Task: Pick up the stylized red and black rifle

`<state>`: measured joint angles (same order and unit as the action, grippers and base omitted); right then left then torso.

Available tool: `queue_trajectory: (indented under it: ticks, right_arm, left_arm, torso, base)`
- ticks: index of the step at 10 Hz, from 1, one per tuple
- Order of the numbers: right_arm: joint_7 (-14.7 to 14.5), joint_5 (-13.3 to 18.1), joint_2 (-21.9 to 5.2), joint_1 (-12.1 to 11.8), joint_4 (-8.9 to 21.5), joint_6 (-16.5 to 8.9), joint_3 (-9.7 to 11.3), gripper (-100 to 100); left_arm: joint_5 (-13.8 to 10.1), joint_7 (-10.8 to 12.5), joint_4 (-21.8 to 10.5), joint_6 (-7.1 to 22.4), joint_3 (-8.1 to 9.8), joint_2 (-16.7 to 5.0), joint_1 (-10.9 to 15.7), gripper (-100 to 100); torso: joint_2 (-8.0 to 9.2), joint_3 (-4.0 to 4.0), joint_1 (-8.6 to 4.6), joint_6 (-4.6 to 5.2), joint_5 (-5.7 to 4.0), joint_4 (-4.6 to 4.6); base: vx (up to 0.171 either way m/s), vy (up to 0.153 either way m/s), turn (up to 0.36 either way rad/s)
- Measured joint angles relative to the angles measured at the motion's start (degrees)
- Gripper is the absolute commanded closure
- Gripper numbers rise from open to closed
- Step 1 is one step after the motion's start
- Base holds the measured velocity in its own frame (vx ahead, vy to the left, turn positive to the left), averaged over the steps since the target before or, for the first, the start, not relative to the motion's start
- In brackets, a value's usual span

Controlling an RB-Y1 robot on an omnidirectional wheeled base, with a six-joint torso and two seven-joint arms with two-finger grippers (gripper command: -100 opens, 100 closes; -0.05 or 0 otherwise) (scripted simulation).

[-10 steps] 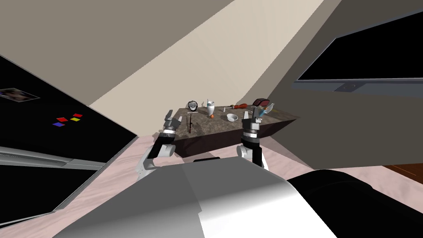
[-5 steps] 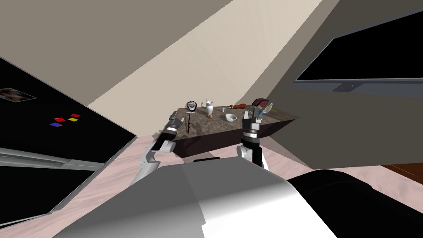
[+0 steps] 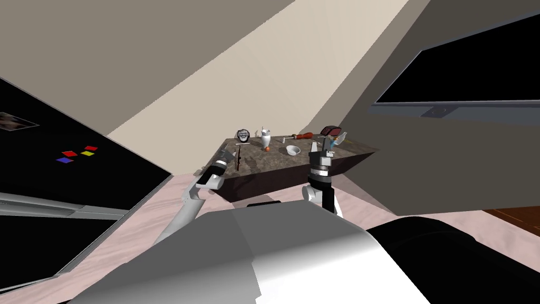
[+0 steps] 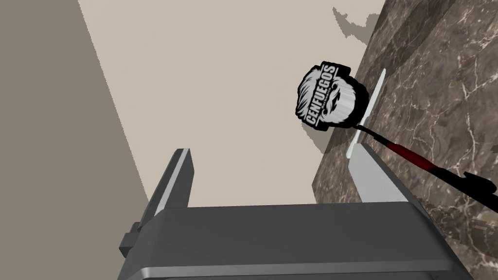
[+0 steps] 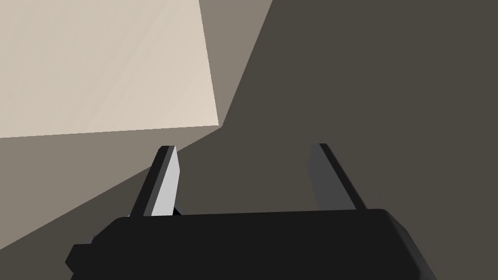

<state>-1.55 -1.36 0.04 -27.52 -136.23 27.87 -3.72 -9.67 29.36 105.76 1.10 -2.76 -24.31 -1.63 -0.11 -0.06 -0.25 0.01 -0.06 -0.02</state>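
Note:
The rifle is a thin red and black rod lying flat near the left edge of a dark marbled table. In the left wrist view the rifle runs across the table top, just beyond one finger and outside the jaws. My left gripper hangs at the table's left edge, a little left of the rifle; this gripper is open and holds nothing. My right gripper is raised in front of the table's right part; in its wrist view the gripper is open and empty.
A black and white badge and a thin white stick lie past the rifle's tip. Farther right stand a white vase, a small orange ball, a white bowl, a red-handled tool and a dark red object. A black fridge stands on the left.
My left arm has stretched forward, bringing its gripper up to the table's left edge, close beside the rifle. The right arm has stayed put.

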Motion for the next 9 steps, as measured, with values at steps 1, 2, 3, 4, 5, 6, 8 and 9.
queue_trajectory:
  ticks: [1, 2, 3, 4, 5, 6, 8, 9]
  right_arm:
    - [0.0, 0.0, 0.0, 0.0, 0.0, 0.0, 0.0, 0]
    - [0.0, 0.0, 0.0, 0.0, 0.0, 0.0, 0.0, 0]
    - [0.0, 0.0, 0.0, 0.0, 0.0, 0.0, 0.0, 0]
    - [0.0, 0.0, 0.0, 0.0, 0.0, 0.0, 0.0, 0]
    - [0.0, 0.0, 0.0, 0.0, 0.0, 0.0, 0.0, 0]
    - [0.0, 0.0, 0.0, 0.0, 0.0, 0.0, 0.0, 0]
    - [0.0, 0.0, 0.0, 0.0, 0.0, 0.0, 0.0, 0]
    - [0.0, 0.0, 0.0, 0.0, 0.0, 0.0, 0.0, 0]
  left_arm:
    - [-0.6, 0.9, -1.6, 1.2, -0.05, -0.7, 0.8, -100]
    - [-1.5, 2.0, -3.2, 2.7, -0.19, -1.6, 2.0, -100]
    - [-2.1, 2.9, -4.2, 4.9, -0.13, -2.2, 2.9, -100]
    - [-2.4, 3.3, -5.2, 5.7, -0.16, -2.6, 3.2, -100]
    - [-3.8, 4.6, -7.4, 6.8, -0.31, -4.3, 5.1, -100]
    - [-4.3, 5.4, -9.1, 7.8, -0.41, -4.7, 5.7, -100]
    - [-5.9, 7.5, -11.5, 11.3, -0.39, -6.2, 7.7, -100]
    - [-6.3, 7.9, -12.4, 12.3, -0.41, -6.7, 8.2, -100]
  torso:
    - [0.01, 0.0, 0.03, -0.02, 0.0, 0.0]
    - [0.03, 0.01, -0.02, -0.01, 0.0, 0.0]
    - [0.05, 0.02, 0.01, -0.02, 0.0, 0.01]
    - [0.07, 0.04, 0.12, -0.03, 0.02, 0.01]
    - [0.04, 0.03, 0.06, -0.01, 0.01, 0.01]
    - [0.03, 0.01, 0.06, -0.03, 0.01, 0.0]
    - [0.02, 0.0, 0.01, -0.03, 0.0, -0.01]
    - [0.09, 0.05, 0.11, -0.03, 0.02, 0.01]
  base:
    - [0.011, -0.075, -0.02]
    - [0.01, -0.067, -0.013]
    - [0.005, -0.032, 0.002]
    - [0.011, -0.06, -0.028]
    - [0.019, -0.057, -0.017]
    - [0.034, -0.081, -0.031]
    - [0.008, -0.051, -0.003]
    - [0.011, -0.065, -0.033]
